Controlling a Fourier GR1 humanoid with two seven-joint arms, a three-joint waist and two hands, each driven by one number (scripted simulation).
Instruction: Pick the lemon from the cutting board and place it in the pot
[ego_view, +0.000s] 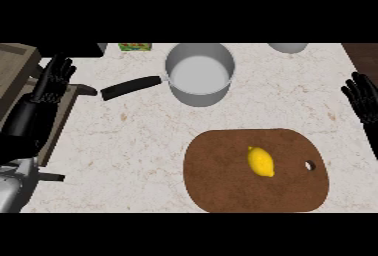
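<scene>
- Lemon (260, 161) lies on the board (221, 185), near its middle.
- Pot (199, 73) stands on the table (125, 140) behind the board.
- Left robot hand (53, 77) and right robot hand (363, 97): fingers straight, holding nothing, at the edges.

Lemon (260, 161) lies on brown board (221, 175), near the board's centre, away from its hanging hole. Grey pot (199, 73) sits further back on the speckled counter (125, 140), well apart from the board, black handle (130, 87) pointing left. Left hand (53, 80) open, fingers up, at left edge. Right hand (363, 97) open, fingers up, at right edge. Green box (134, 47) at back edge.
</scene>
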